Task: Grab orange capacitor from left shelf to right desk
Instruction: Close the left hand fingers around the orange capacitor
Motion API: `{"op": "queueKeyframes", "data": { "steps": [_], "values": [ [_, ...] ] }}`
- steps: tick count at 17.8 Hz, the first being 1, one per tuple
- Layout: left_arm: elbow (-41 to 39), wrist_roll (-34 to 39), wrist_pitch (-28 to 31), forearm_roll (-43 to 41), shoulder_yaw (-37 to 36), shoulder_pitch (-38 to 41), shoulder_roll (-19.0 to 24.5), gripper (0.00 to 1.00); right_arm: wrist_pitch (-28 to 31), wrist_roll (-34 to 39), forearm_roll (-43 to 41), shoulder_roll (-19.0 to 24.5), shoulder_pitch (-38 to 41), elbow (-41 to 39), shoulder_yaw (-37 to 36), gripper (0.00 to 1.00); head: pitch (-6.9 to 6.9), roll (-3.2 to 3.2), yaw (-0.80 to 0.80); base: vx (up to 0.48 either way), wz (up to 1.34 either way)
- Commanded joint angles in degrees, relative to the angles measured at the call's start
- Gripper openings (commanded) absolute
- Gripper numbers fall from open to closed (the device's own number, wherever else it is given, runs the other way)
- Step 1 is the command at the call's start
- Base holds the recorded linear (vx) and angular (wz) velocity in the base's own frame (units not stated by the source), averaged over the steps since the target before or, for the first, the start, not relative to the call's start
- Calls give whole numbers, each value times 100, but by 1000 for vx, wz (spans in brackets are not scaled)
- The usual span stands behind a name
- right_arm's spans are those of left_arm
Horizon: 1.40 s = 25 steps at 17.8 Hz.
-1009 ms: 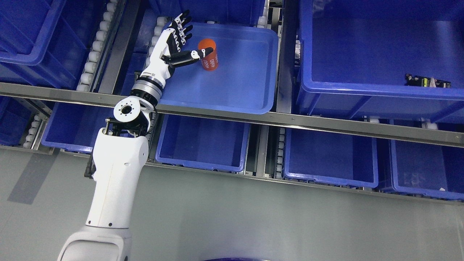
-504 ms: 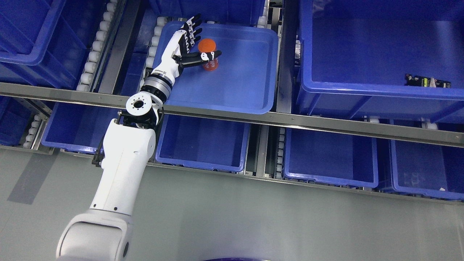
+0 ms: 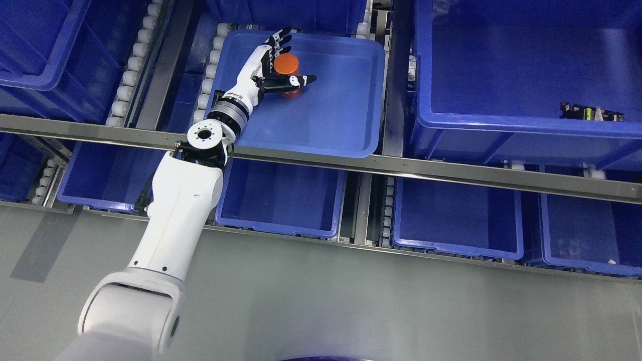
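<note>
While the left hand (image 3: 273,62) stands open around the upright orange cylindrical capacitor (image 3: 287,70) in the shallow blue plastic tray (image 3: 346,125), nothing grips; an uneven closing could topple it.

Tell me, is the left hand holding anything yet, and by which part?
Nothing is held yet. The left hand is open around the orange capacitor, thumb across its front and fingers spread behind, not closed on it.

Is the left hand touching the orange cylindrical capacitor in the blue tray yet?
Cannot tell. In the head view the left hand brackets the orange cylindrical capacitor, thumb across its front, but overlap hides any contact or gap.
</note>
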Motion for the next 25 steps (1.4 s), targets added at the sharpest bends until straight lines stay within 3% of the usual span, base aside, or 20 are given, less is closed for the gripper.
{"op": "queueKeyframes", "data": {
  "steps": [1, 5, 8, 12, 19, 23, 25],
  "values": [
    [934, -17, 0, 5, -274, -276, 100, 98, 4, -3, 18, -100, 132, -100, -97, 100, 0, 0, 0, 0, 0],
    [926, -78, -87, 66, -388, -285, 100, 86, 4, 5, 18, -100, 132, -100, -105, 100, 0, 0, 0, 0, 0],
    [926, -184, -439, 303, -406, -276, 100, 69, 4, 5, 18, -100, 132, -100, -97, 100, 0, 0, 0, 0, 0],
    [926, -281, -448, 347, -397, -276, 100, 60, 4, 5, 18, -100, 132, -100, -97, 100, 0, 0, 0, 0, 5],
    [855, -298, -545, 479, -397, -268, 100, 32, 4, 5, 18, -100, 132, -100, -97, 100, 0, 0, 0, 0, 0],
    [855, -298, -1080, 716, -388, -233, 100, 6, -5, 5, 18, -100, 132, -100, -97, 100, 0, 0, 0, 0, 0],
    [855, -342, -1160, 725, -380, -224, 100, 1, 4, 5, 18, -100, 132, -100, -97, 100, 0, 0, 0, 0, 0]
  ]
}}
